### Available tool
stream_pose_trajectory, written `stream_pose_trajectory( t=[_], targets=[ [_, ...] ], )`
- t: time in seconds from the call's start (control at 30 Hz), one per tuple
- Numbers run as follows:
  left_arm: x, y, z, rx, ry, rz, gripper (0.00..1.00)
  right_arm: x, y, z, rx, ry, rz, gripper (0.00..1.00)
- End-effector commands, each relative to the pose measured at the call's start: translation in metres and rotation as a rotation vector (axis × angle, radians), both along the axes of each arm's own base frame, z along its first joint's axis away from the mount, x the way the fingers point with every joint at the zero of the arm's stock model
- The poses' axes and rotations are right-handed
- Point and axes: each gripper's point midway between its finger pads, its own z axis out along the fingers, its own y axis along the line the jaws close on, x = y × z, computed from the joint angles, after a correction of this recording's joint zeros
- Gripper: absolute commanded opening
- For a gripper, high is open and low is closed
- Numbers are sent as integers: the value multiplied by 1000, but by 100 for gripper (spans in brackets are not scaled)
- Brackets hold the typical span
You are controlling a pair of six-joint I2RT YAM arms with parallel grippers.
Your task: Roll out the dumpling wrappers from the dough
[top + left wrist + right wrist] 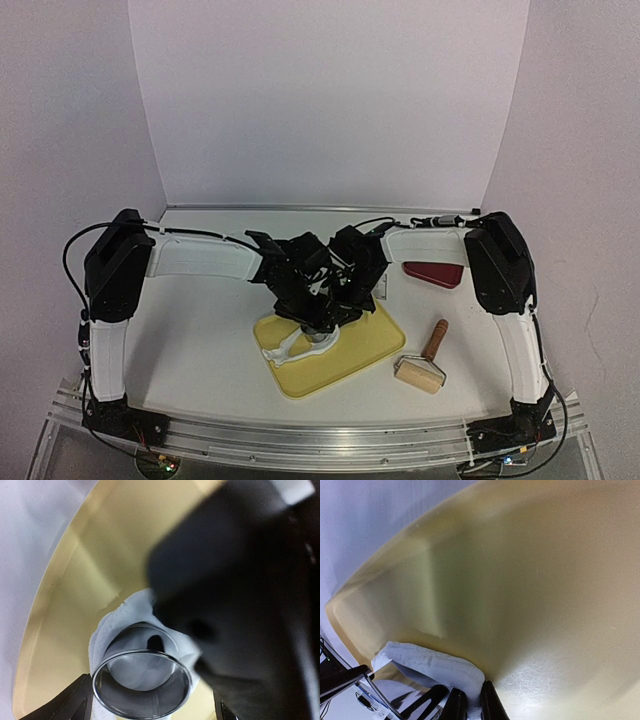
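- Dough: flattened white sheet with a ragged rim, lying on the yellow tray at centre frame in the overhead view. A strip of it trails toward the lower left corner of the tray. Rolling looks done.
- Ring cutter: steel ring standing on the dough, at the lower middle of the left wrist view, with dough showing all round its far side.
- Wrapper: no separate disc lies anywhere on the tray. White dough shows inside the ring, but whether it is cut through cannot be told.
- Left hand: fingers apart, one at each lower corner of its own view, straddling the ring. Contact with the steel cannot be confirmed.
- Right hand: fingers nearly together at the bottom edge of its view, apparently pinching the thick edge of the dough strip beside the cutter.
- Rolling pin: lying on the counter at lower right, clear of the tray and out of use.
- Dark red flat piece: on the counter beneath the right forearm, partly hidden by it, untouched.
- Judged stage: late, at cutting and trimming.
- Judged remaining: peel the ragged leftover from around the ring, lift the ring, and leave one clean round disc on the tray.
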Motion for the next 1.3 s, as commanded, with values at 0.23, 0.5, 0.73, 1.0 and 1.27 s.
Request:
stream_pose_trajectory(
  t=[0.23, 0.5, 0.73, 1.0, 1.27],
  targets=[
    [2, -14, 13, -29, -26, -41, 83, -10, -10, -19, -88, 21, 2, 8],
    [5, 1, -1, 81, -51, -20, 80, -8, -8, -19, -85, 20, 2, 8],
    [6, 3, -2, 89, -61, -17, 71, -8, -7, -21, -83, 21, 4, 8],
    [1, -1, -7, 100, -55, -51, 65, -7, -6, -21, -82, 22, 2, 7],
    [-4, -3, -16, 141, -56, -80, 59, -6, -6, -22, -83, 23, -2, 7]
  ],
)
